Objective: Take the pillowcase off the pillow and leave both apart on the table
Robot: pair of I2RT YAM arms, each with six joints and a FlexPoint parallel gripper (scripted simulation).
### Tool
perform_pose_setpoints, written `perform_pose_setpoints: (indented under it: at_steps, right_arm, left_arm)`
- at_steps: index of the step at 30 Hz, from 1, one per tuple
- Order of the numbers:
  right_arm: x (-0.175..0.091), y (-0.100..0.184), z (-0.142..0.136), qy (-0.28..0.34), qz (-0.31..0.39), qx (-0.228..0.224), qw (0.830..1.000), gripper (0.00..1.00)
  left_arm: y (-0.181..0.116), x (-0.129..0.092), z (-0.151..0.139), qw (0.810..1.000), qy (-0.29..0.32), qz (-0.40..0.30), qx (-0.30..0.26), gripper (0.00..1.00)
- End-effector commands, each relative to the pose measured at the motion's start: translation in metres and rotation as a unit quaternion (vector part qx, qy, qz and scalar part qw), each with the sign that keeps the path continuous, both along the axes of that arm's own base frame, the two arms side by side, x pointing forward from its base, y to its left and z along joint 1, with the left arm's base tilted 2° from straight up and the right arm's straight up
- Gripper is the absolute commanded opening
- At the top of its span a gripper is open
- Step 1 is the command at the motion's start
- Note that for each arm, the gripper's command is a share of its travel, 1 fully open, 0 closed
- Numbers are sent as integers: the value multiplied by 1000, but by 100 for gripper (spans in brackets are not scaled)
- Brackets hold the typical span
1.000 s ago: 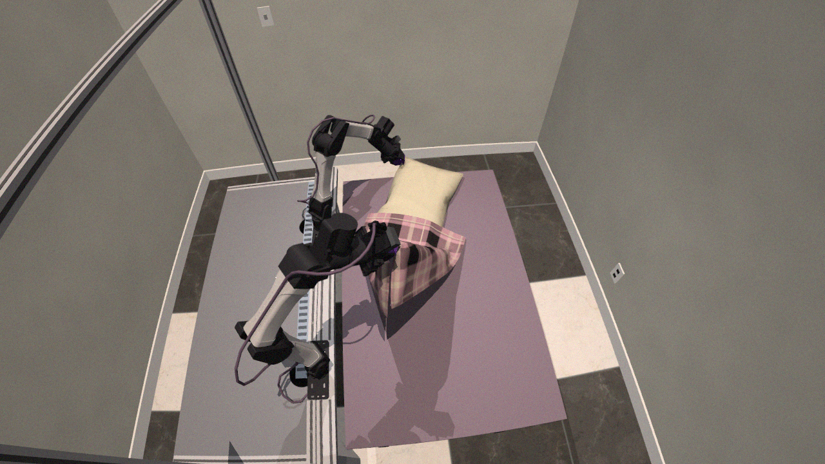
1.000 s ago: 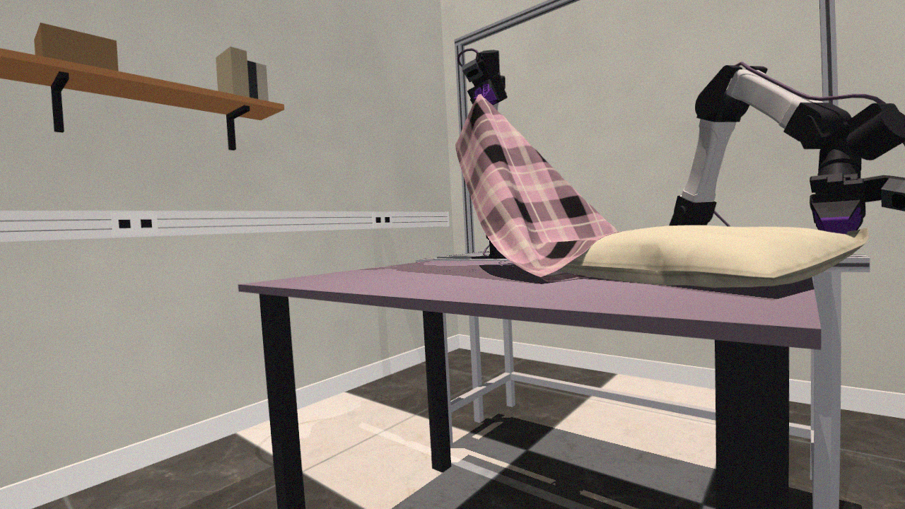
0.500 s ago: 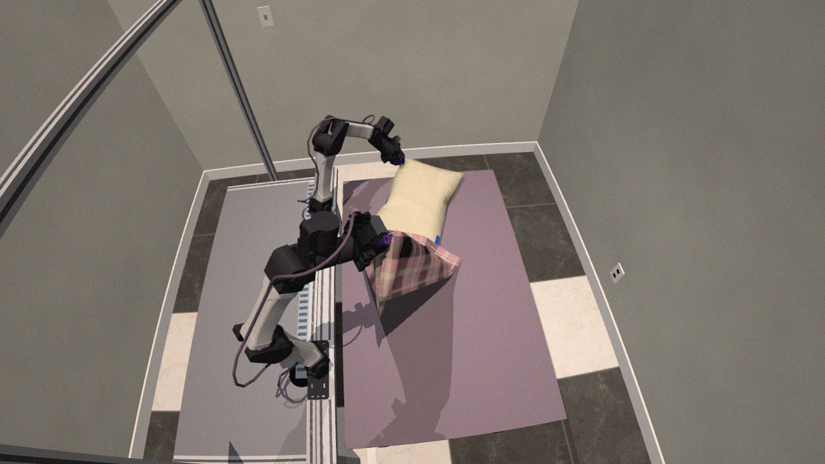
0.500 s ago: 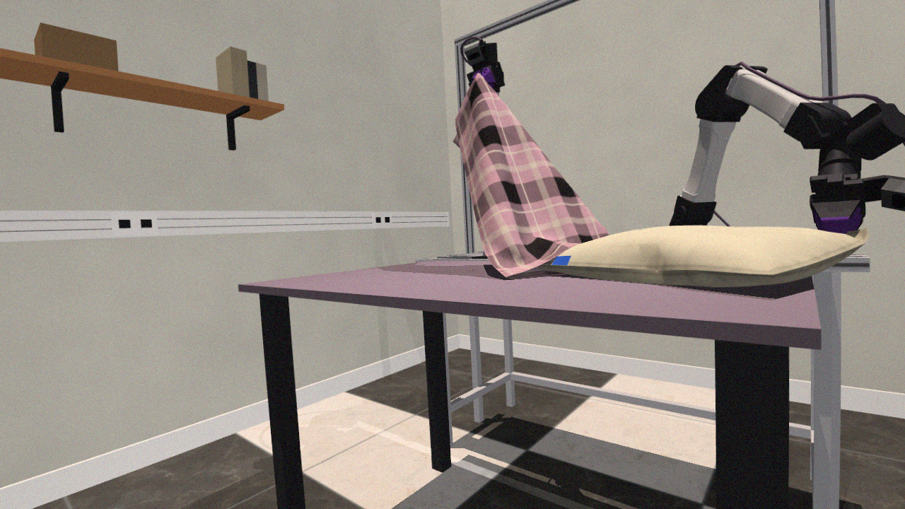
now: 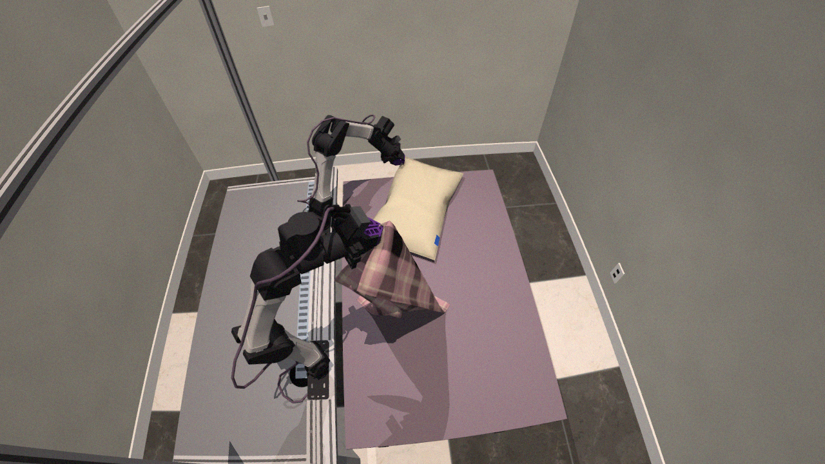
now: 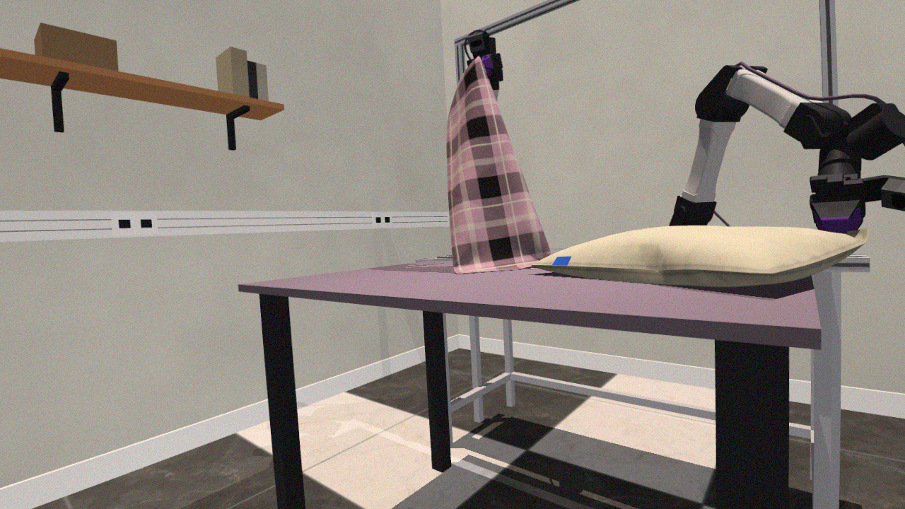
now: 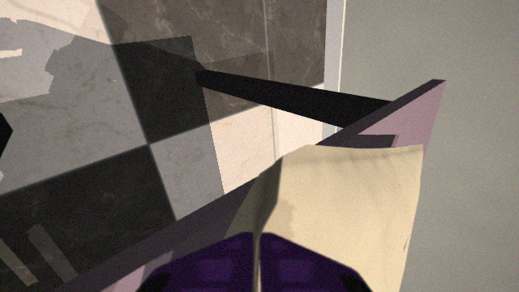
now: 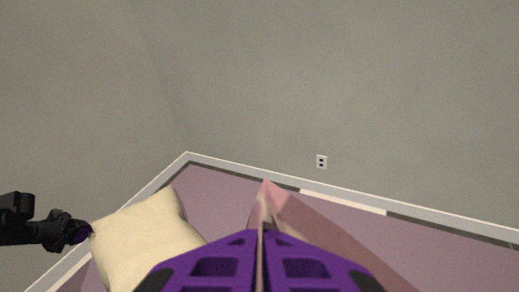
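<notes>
Pillow (image 5: 416, 196) (image 6: 696, 249) (image 7: 349, 186) (image 8: 134, 231) on table (image 5: 490, 346) (image 6: 354, 288) (image 7: 422, 113) (image 8: 219, 191), at 12 o'clock on it in the top view; bare cream body, blue tag (image 5: 436, 240) (image 6: 561, 260) exposed at its 5 o'clock end; pillowcase (image 5: 397, 265) (image 6: 487, 164) (image 8: 276, 195) looks fully off, hanging at 7 o'clock of the pillow, hem low by the table, contact with the pillow can't tell; left gripper (image 5: 401, 162) (image 6: 838, 224) (image 7: 256, 235) (image 8: 92, 230) pressed together on the pillow's 11 o'clock corner; right gripper (image 5: 380, 227) (image 6: 479, 60) (image 8: 260, 232) high up, pinching a peak of plaid cloth; pillow probably light for its bulk, soft, squashy, not fragile, best taken by a seam corner as now; case likely limp and very light, thin enough to slide out of a loose pinch, best kept by a gathered fold or closed end, then carried toward 6 o'clock before letting go; dropped here it could slump against the pillow and spoil the gap; table top flat, mauve, matte-looking, cloth should settle without much sliding; the pillow's gripped corner looks to poke past the 12 o'clock edge, small overhang okay; room has plain grey-green walls, outlet (image 5: 617, 272) (image 8: 321, 162) at 3 o'clock in the top view, wooden shelf (image 6: 158, 88) at 10 o'clock in the exterior view, dark and pale tiled floor (image 5: 559, 299) (image 6: 354, 436) (image 7: 284, 32) (image 8: 345, 201)

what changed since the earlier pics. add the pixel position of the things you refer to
The right tool (image 5: 381, 229) (image 6: 479, 58) (image 8: 259, 241) rose, drawing the plaid pillowcase (image 5: 397, 270) (image 6: 490, 170) (image 8: 276, 199) up and away from the pillow (image 5: 421, 202) (image 6: 696, 253) (image 7: 349, 195) (image 8: 134, 239); its cloth now hangs steeper, and the pillow's blue patch (image 5: 436, 240) (image 6: 561, 260) is fully uncovered. Nothing was let go. The pillow and the left tool (image 5: 402, 162) (image 6: 838, 229) (image 7: 256, 242) (image 8: 92, 231), pinching its corner, stayed put.
</notes>
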State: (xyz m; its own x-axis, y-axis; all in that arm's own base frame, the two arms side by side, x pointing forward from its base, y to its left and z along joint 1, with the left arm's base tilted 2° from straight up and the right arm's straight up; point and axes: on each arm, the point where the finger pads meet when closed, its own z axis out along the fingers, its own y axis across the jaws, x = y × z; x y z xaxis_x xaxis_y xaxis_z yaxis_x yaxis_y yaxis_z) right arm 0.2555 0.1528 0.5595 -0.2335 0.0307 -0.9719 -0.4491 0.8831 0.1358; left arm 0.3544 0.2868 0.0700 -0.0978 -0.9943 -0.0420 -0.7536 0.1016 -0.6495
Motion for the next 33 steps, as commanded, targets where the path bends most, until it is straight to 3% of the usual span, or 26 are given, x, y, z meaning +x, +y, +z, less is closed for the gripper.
perform_pose_setpoints:
  at_steps: [1,13,22,27,33]
  right_arm:
    - [-5,-4,21,-39,10,-9,999,0]
    - [-25,-17,61,-119,18,-16,993,0]
    - [-30,-20,64,-126,19,-24,992,0]
    - [-45,-26,78,-144,19,4,989,0]
    - [-31,-18,66,-125,17,-7,992,0]
  left_arm:
    - [9,6,26,999,-23,2,24,0]
    - [9,6,26,999,-23,2,24,0]
    - [9,6,26,999,-23,2,24,0]
    - [10,6,26,999,-23,2,24,0]
    - [10,6,26,999,-23,2,25,0]
